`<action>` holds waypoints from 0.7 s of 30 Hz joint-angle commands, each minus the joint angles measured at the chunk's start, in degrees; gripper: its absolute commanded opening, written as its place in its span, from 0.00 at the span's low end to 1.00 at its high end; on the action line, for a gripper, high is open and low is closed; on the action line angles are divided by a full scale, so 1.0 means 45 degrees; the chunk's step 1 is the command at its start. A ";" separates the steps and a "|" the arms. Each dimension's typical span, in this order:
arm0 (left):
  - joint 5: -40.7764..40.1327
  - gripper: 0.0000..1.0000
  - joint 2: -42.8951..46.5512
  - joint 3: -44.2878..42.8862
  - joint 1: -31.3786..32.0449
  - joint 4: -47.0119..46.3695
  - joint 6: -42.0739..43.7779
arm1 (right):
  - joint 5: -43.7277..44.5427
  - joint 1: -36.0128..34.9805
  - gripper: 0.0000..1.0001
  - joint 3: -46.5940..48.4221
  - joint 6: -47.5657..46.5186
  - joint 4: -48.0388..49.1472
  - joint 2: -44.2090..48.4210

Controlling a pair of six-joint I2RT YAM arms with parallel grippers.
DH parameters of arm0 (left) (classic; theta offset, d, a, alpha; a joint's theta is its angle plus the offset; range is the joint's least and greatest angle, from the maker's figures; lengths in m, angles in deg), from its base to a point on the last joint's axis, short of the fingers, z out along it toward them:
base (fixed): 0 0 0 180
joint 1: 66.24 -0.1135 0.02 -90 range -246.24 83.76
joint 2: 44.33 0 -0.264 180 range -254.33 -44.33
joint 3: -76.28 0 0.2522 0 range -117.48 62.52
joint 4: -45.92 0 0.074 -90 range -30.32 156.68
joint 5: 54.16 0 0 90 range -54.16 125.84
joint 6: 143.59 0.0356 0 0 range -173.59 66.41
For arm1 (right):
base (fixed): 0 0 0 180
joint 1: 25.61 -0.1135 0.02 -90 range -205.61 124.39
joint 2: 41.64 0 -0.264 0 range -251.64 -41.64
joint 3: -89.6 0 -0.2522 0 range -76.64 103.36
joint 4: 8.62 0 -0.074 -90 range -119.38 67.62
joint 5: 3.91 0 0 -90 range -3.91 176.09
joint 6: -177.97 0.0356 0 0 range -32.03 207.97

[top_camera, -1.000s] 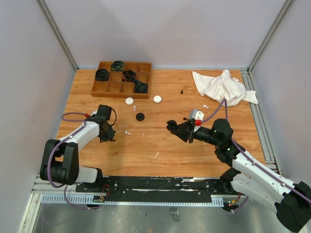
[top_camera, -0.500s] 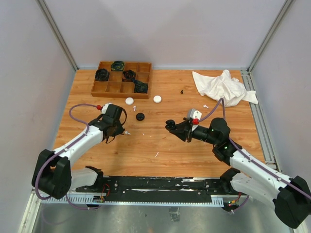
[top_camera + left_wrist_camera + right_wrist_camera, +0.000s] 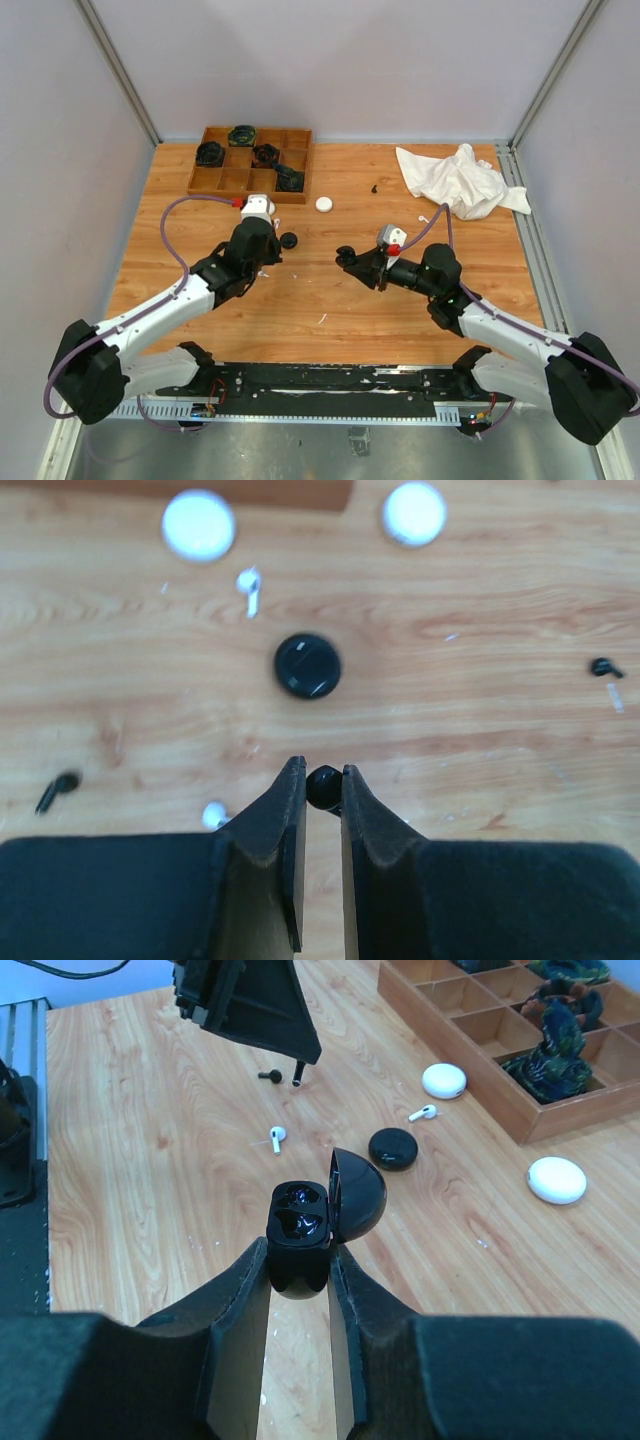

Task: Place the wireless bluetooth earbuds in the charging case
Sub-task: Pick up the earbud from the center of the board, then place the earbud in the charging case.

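My left gripper (image 3: 323,780) is shut on a small black earbud (image 3: 324,786), pinched at the fingertips above the table. In the top view it (image 3: 266,266) hangs just near-left of a closed black round case (image 3: 289,240). My right gripper (image 3: 300,1260) is shut on an open black charging case (image 3: 300,1228), its lid (image 3: 360,1195) swung to the right and its two sockets facing up. It (image 3: 352,260) sits at the table's middle, facing the left gripper. Loose white earbuds (image 3: 249,580) (image 3: 213,813) and black earbuds (image 3: 57,786) (image 3: 602,666) lie on the wood.
A wooden divided tray (image 3: 222,181) with dark items stands at the far left. Two closed white cases (image 3: 199,525) (image 3: 413,512) lie near its front edge. A crumpled white cloth (image 3: 460,178) lies at the far right, with a white earbud (image 3: 423,218) beside it.
My left arm has swung right and forward towards the black round case, and now covers one white case in the top view. My right gripper has edged left with the open case.
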 commanded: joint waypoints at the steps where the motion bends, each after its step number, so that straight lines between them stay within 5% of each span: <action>1: -0.0571 0.10 0.0522 -0.0172 0.0759 -0.2721 0.2276 | 0.0542 -0.0248 0.01 -0.0061 0.0197 0.2014 -0.0345; 21: -0.1316 0.11 0.0645 -0.1272 0.3881 -0.5729 0.4485 | 0.1830 -0.0285 0.01 -0.0197 0.1960 0.5306 -0.1671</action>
